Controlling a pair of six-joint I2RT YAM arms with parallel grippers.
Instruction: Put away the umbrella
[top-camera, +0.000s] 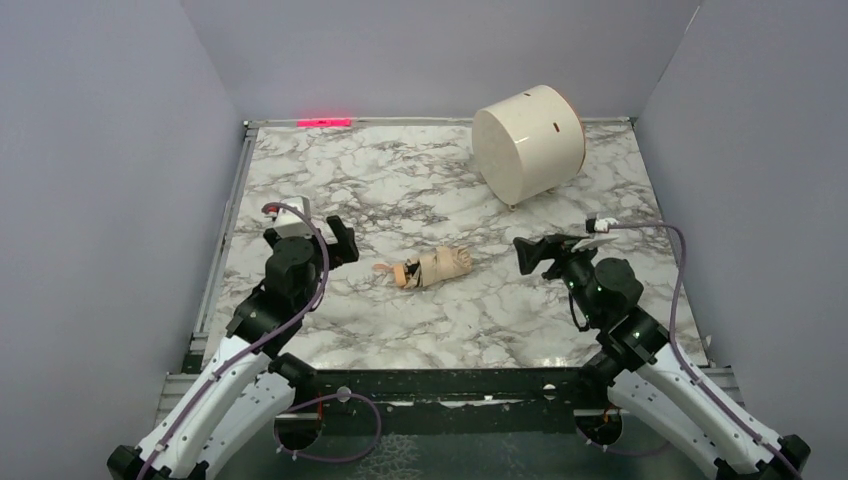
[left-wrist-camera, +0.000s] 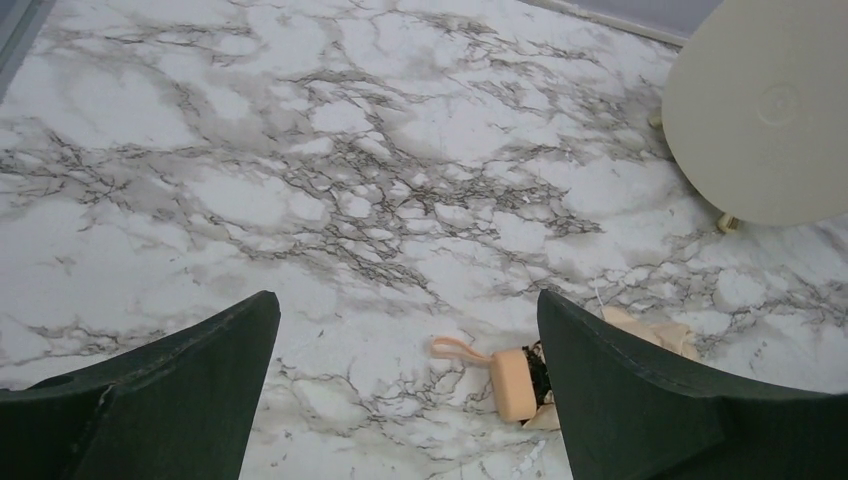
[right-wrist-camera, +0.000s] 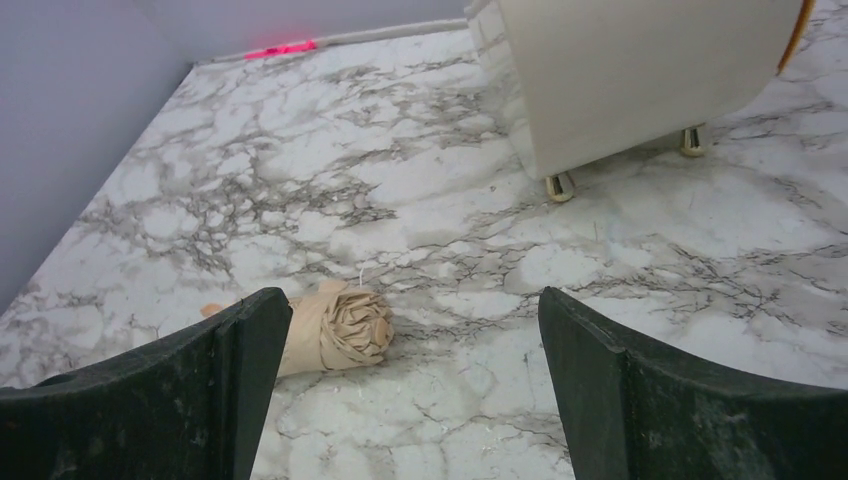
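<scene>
The folded beige umbrella lies on the marble table at the middle, its peach handle and loop pointing left. In the left wrist view its handle end shows beside the right finger. In the right wrist view its rolled fabric end shows beside the left finger. My left gripper is open and empty, left of the umbrella and apart from it. My right gripper is open and empty, right of the umbrella and apart from it.
A white cylindrical drum on small gold feet lies on its side at the back right; it also shows in the left wrist view and right wrist view. Grey walls close the table on three sides. A red light strip glows at the back edge.
</scene>
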